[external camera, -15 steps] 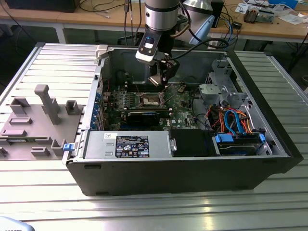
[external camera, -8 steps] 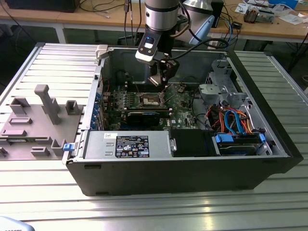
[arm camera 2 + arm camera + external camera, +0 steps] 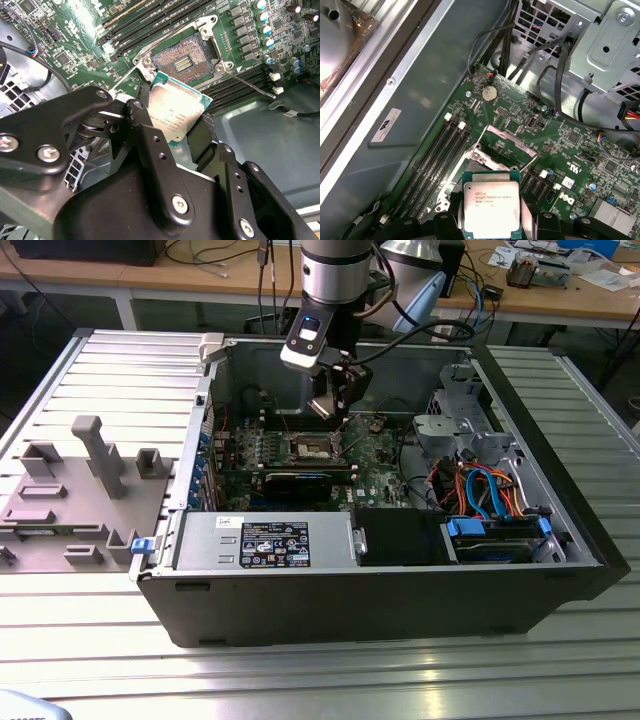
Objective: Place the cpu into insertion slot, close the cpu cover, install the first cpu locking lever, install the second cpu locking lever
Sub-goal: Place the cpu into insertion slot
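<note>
Your black two-fingered gripper (image 3: 172, 125) is clamped on the cpu (image 3: 176, 114), a small flat square chip with a silver-grey metal top and a green edge. In both wrist views you can see one of its fingers (image 3: 444, 225) pressed against each of two opposite edges, with the chip's printed top facing the cameras. The chip hangs above the green circuit board (image 3: 560, 150), near the insertion slot (image 3: 182, 61) but apart from it. That square dark socket recess with its silvery metal rim lies bare, and the second wrist view shows its gold contact field uncovered. In the first wrist view the cpu cover (image 3: 512, 142), a thin silvery metal frame with a cut-out centre, stands tilted up off the socket on the side toward the round silver coin cell (image 3: 490, 92). A thin wire locking lever (image 3: 247, 82) is swung free and slants over the long black memory slots (image 3: 235, 92) beside the socket. In the exterior view you see the silver arm (image 3: 335, 280) reaching down into the open black computer case (image 3: 400, 610), which sits on a ribbed aluminium table (image 3: 500, 670). There the gripper is just above the board, a little to the exterior view's right of the socket. A grey moulded fixture (image 3: 90, 480) rests on the table to the exterior view's left of the case.
</note>
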Available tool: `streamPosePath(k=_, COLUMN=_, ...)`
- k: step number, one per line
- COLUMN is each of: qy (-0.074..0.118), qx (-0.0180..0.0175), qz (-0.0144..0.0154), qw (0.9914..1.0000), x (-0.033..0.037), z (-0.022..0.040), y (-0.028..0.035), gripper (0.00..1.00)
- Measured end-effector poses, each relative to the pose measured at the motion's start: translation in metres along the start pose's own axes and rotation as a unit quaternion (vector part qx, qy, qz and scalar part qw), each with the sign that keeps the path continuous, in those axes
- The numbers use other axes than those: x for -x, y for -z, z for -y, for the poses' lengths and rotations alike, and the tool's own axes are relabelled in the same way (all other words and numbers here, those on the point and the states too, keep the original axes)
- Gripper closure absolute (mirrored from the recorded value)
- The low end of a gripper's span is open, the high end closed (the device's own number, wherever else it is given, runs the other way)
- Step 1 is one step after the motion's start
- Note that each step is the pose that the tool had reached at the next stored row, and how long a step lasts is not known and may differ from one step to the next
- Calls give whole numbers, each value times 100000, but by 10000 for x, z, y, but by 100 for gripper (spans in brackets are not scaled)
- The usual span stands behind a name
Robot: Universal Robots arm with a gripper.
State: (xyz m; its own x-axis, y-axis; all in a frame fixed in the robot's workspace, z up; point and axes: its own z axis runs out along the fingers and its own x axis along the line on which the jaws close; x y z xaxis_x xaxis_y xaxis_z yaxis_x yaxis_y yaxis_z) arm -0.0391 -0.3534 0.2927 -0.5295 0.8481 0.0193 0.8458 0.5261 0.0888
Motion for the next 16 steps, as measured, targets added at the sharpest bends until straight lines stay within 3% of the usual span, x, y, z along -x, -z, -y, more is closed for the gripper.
streamPosePath(k=16, qy=-1007, qx=17, qz=88, qw=99995, x=0, z=0, y=-1, gripper=45)
